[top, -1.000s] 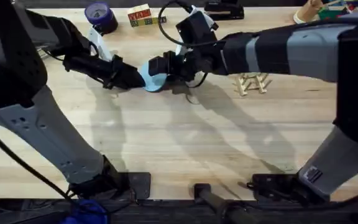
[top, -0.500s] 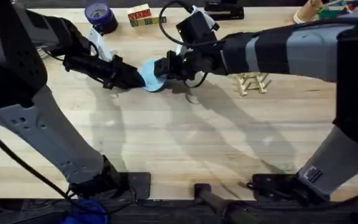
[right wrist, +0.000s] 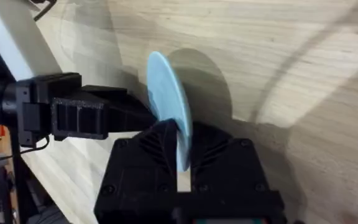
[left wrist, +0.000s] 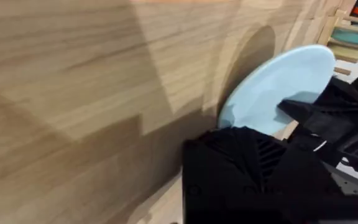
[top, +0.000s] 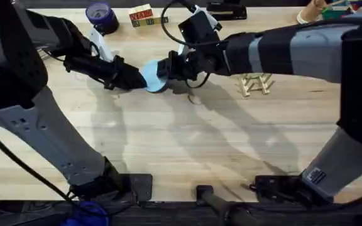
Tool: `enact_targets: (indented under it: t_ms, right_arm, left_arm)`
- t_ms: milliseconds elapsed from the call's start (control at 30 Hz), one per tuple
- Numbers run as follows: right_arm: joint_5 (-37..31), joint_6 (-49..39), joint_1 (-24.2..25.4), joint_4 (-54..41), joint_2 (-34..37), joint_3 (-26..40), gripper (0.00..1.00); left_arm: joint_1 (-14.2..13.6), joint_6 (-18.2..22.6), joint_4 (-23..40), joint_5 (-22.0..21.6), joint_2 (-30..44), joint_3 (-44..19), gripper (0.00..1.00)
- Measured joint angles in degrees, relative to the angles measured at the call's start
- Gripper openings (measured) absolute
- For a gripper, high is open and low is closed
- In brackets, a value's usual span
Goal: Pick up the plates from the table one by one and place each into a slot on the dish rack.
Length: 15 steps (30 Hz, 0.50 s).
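Here, the light blue plate (top: 153, 76) is held on edge above the table (top: 187, 144), between the two claws, well left of the dish rack (top: 254, 83). Right claw (top: 166, 68) closed on the plate's rim: in the right wrist view the disc (right wrist: 169, 102) sits edge-on in the gap between its black fingers. Left claw (top: 132, 78) meets the plate's opposite edge; whether it still pinches or has let go, cannot tell. In the left wrist view the plate (left wrist: 272, 87) stands tilted beyond that claw's dark body.

Handling, judged: thin, stiff, light, smooth-faced, so a rim pinch is the only sensible hold, and it may pivot or slip between flat pads if swung fast. Grip deep enough over the rim to stop rotation, leaving the far edge free to drop between two pegs. Rack looks light; a hard push could shove it
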<state>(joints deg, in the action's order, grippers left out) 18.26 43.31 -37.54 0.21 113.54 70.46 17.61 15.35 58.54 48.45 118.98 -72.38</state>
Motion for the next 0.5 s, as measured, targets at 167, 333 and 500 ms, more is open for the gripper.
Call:
enact_targets:
  t_ms: [167,333,500]
  right_arm:
    - [0.0,0.0,0.0,0.1,0.0,0.0,0.099]
    - [0.2,0.0,0.1,0.1,0.0,0.0,0.090]
    - [0.4,0.0,0.1,0.2,0.0,0.2,0.080]
  left_arm:
    - [0.0,-0.2,0.0,0.0,0.0,0.0,0.042]
    - [0.0,-0.2,0.0,0.0,0.0,0.0,0.042]
    - [0.0,-0.2,1.2,-0.4,0.1,-0.8,0.043]
